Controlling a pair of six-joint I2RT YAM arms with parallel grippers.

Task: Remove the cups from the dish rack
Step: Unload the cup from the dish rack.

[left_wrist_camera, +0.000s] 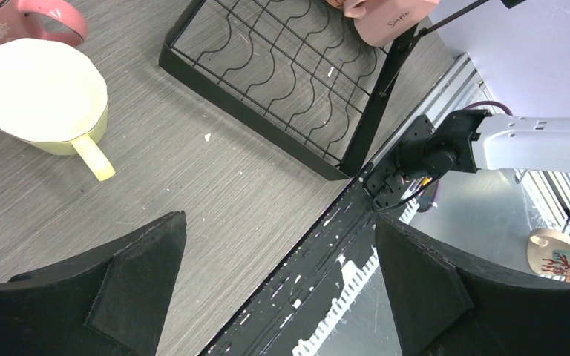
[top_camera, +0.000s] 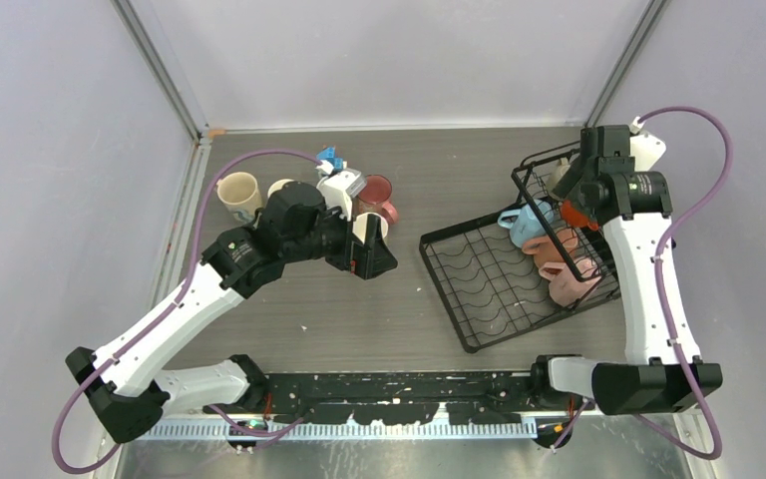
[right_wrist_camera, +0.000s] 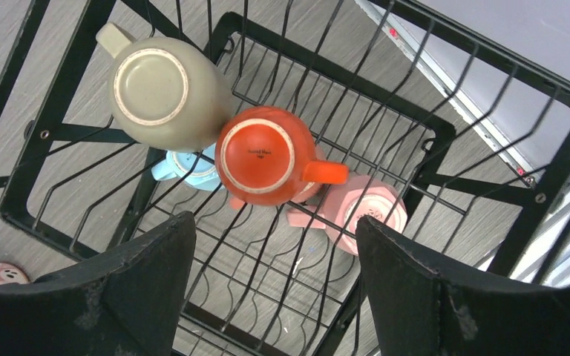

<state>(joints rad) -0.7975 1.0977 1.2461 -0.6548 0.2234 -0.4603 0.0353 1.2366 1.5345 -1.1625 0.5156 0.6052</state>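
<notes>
Your left gripper (left_wrist_camera: 280, 222) and right gripper (right_wrist_camera: 274, 226) are both released. Pinch the orange ceramic mug (right_wrist_camera: 263, 156), upturned at the far end of the black wire dish rack (right_wrist_camera: 557, 174), across its rigid, slick, chippable wall.

Grey wood-grain table (top_camera: 359, 319), pale, perhaps lilac, walls (top_camera: 399, 60)

from above, the right arm's wrist (top_camera: 613, 185) covers the raised far end of the dish rack (top_camera: 446, 296), so only a sliver of an orange cup (top_camera: 571, 214) peeks out. the left arm's wrist (top_camera: 294, 215) hides half a white cup (top_camera: 280, 187) towards the far-left corner of the table (top_camera: 409, 150). the left wrist camera crops one pink cup (left_wrist_camera: 48, 18) at its top-left corner and a second pink cup (left_wrist_camera: 386, 18) at its top edge. under the orange cup, a salmon-pink cup (right_wrist_camera: 169, 170) is mostly buried.
</notes>
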